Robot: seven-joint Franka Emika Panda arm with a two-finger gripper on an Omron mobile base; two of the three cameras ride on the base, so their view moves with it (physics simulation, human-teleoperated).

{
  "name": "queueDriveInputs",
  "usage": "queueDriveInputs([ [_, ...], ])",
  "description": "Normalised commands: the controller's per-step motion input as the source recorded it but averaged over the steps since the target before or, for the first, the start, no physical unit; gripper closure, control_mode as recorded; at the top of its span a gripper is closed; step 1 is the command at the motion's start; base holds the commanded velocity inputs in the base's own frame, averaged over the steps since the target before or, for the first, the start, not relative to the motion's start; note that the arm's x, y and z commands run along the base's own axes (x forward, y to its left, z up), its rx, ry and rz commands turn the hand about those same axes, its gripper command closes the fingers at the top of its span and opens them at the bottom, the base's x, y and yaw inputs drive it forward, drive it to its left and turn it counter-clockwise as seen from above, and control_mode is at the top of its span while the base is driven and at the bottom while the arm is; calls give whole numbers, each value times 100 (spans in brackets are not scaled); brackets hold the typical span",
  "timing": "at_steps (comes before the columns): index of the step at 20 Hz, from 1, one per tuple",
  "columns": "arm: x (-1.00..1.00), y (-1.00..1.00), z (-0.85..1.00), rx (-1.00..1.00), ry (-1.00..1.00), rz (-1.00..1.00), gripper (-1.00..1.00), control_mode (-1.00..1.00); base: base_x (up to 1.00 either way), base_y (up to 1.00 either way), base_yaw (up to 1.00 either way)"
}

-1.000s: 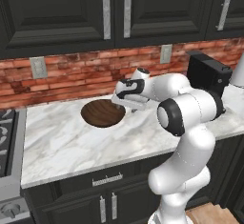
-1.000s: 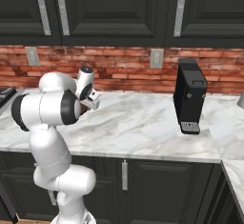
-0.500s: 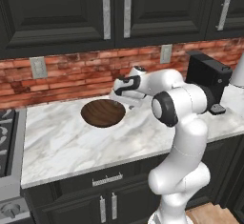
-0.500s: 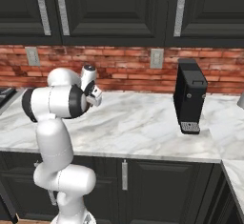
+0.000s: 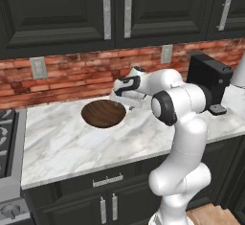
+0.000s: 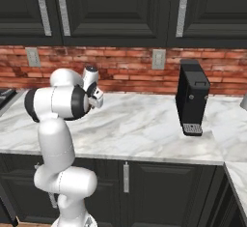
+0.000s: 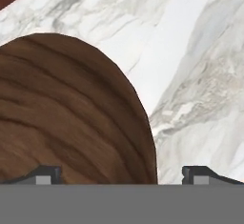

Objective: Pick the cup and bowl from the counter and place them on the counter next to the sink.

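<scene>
The dark brown wooden bowl (image 5: 103,114) sits on the white marble counter (image 5: 62,147), close to the brick wall. My gripper (image 5: 125,102) hangs just above the bowl's right rim, pointing down. In the hand view the bowl (image 7: 62,118) takes up the left side. Its curved rim runs down between my two fingertips (image 7: 47,173), and my gripper (image 7: 122,175) is open with nothing held. Bare counter (image 7: 200,75) lies under the other fingertip. The cup and the sink are out of view.
A black coffee machine (image 5: 210,80) (image 6: 192,98) stands on the counter to the right of the arm. A stove edge (image 5: 7,142) borders the counter at the far left. Dark cabinets hang above, and the brick wall (image 5: 72,75) carries outlets.
The arm has swung slightly left and the hand has moved a little up and toward the brick wall. The jaws have stayed open and the bowl has not moved.
</scene>
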Motion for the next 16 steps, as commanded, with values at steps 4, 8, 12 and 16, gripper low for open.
queueDriveInputs([
  [4,0,0,-40,0,0,0,-100,-100,0,0,0],
  [8,0,0,-36,0,0,0,-100,-100,0,0,0],
  [12,0,0,-28,0,0,0,-100,-100,0,0,0],
  [16,0,1,-19,0,0,0,-100,-100,0,0,0],
])
